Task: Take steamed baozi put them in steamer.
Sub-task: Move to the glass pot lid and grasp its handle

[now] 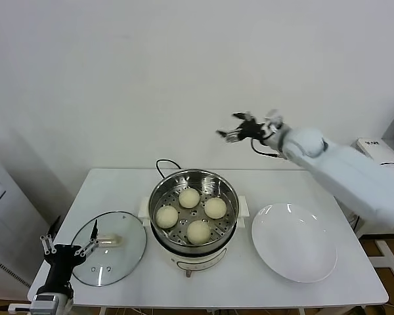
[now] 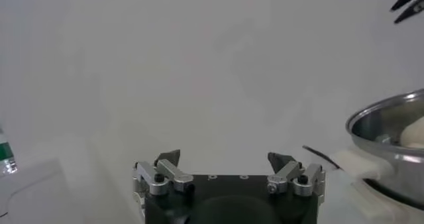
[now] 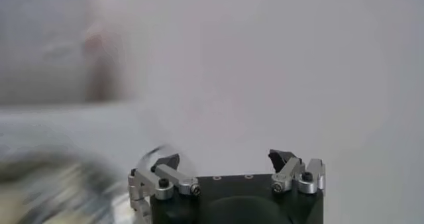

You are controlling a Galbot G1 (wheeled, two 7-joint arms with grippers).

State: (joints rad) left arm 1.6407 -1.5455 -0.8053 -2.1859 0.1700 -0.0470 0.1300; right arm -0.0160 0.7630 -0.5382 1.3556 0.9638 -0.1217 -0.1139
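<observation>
Head view: I see the whole table (image 1: 118, 187), with the steamer (image 1: 194, 213) at its centre holding all four steamed baozi (image 1: 189, 197) on its perforated tray, a glass lid (image 1: 109, 247) lying flat to its left and a white plate (image 1: 294, 243) to its right. My right gripper (image 1: 234, 128) hangs high above and behind the steamer, fingers spread apart with nothing between them, well clear of the buns. My left gripper (image 1: 69, 246) is raised at the table's near left corner, beside the lid, fingers likewise spread and empty. Left wrist view: I see the left gripper's (image 2: 225, 160) two parted fingertips (image 2: 167, 157) against the wall, with the steamer's (image 2: 381, 122) rim and one bun (image 2: 414, 132) off to the side, well apart from them; the head view's lid and plate do not show. Right wrist view: I see the right gripper (image 3: 225, 159) with fingertips (image 3: 281, 157) apart and empty; the surroundings are smeared, and I cannot make out the steamer or buns here.
</observation>
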